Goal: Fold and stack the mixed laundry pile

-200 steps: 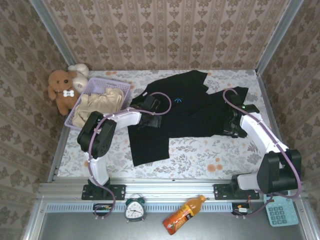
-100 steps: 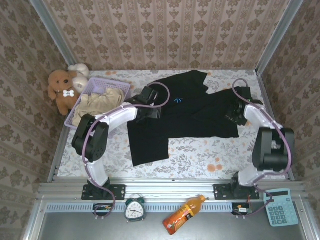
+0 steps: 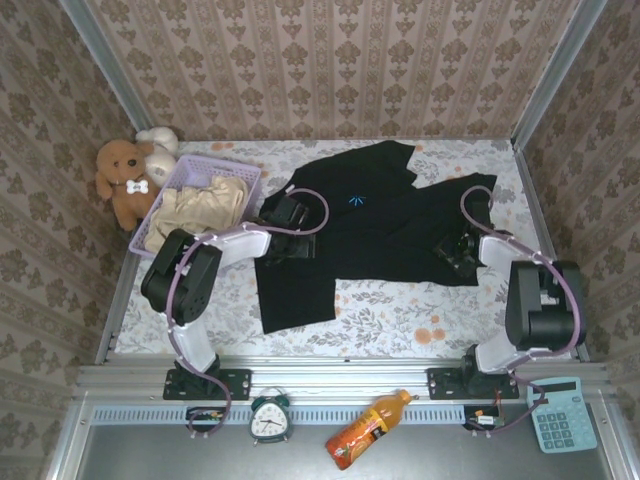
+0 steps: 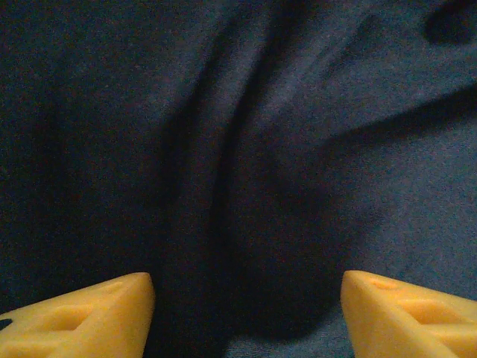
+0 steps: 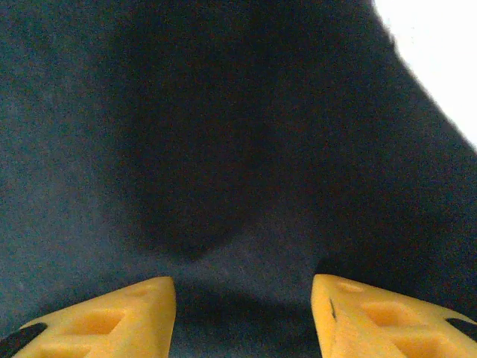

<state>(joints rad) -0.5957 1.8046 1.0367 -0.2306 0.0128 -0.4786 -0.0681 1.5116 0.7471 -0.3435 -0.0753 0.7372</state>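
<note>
At the desk's far left, two plush bears are seen beside a lavender basket, in which the cream-beige garment is bunched. Just right of the basket, the left fingers are held apart, low over a wrinkled part of the black garment near its left edge, with nothing clamped between them. The black garment is spread flat across the middle of the desk, one section reaching toward the near edge, and a light-blue starburst mark is shown near its centre. Near its right edge, the right fingers are likewise parted above the dark cloth.
</note>
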